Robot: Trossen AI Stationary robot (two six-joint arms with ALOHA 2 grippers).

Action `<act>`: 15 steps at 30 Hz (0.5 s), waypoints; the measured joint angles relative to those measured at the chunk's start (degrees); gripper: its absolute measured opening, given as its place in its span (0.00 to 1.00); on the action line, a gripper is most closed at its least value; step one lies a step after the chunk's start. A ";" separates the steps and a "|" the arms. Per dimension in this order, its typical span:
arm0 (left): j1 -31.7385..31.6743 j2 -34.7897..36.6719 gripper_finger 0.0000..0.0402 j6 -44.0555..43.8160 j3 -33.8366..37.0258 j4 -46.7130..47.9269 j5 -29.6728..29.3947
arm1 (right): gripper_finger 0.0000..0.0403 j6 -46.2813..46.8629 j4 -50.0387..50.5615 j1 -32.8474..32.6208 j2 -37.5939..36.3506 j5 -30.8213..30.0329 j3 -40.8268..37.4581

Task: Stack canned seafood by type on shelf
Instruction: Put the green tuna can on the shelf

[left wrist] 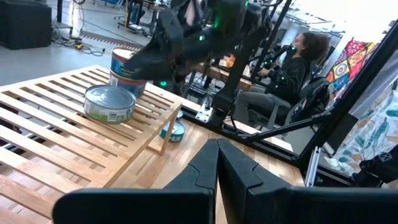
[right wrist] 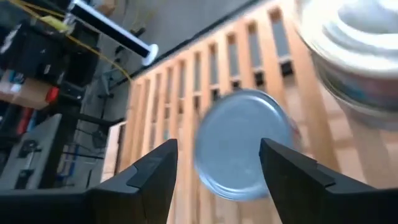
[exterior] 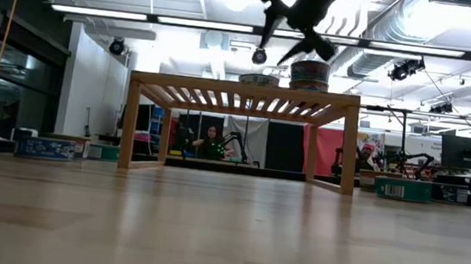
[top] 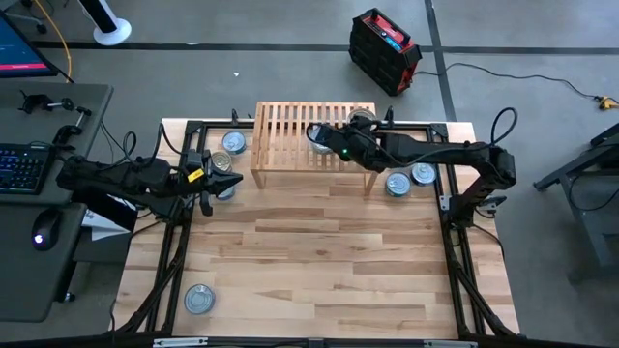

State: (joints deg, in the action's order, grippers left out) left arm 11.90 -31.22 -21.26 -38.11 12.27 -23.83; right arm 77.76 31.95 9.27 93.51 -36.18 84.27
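The light-wood slatted shelf (top: 300, 135) stands at the table's far side. On its top rest a single silvery-lidded can (right wrist: 242, 143) (exterior: 259, 80) and, to that can's right, a stack of two cans (exterior: 310, 73) (top: 363, 121). My right gripper (right wrist: 217, 168) (exterior: 284, 34) is open. It hovers above the single can with a finger on either side and touches nothing. My left gripper (left wrist: 217, 163) (top: 215, 184) is shut and holds nothing, near the table's left edge beside loose cans (top: 224, 162). The left wrist view shows the single can (left wrist: 109, 102) and the stack (left wrist: 127, 71) under my right arm.
Loose cans lie on the table: two at the shelf's left (top: 233, 143), two at its right (top: 398, 184) (top: 423, 174), one near the front left (top: 198, 299). Bare planks span the table's middle (top: 319, 261). A seated person (left wrist: 292, 62) is beyond the table.
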 joint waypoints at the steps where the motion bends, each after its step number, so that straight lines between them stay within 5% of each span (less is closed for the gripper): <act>1: 0.00 0.00 0.00 0.00 0.00 0.00 0.00 | 0.53 -2.07 0.18 -0.26 0.01 0.04 0.99; 7: 0.00 0.00 0.00 -0.07 0.00 0.00 0.00 | 0.47 -14.89 -0.62 -3.18 0.46 8.09 5.80; 12: 0.00 0.00 0.00 0.35 0.00 -0.02 -0.02 | 0.10 -18.98 0.37 -5.75 2.11 9.90 5.66; 15: 0.00 0.00 0.00 0.50 0.00 -0.04 -0.02 | 0.04 -18.84 0.10 -6.42 5.36 9.92 6.06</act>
State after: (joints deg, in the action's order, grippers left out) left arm 11.90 -31.22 -20.75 -38.11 12.23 -23.86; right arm 58.92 32.06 2.85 98.88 -26.26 90.33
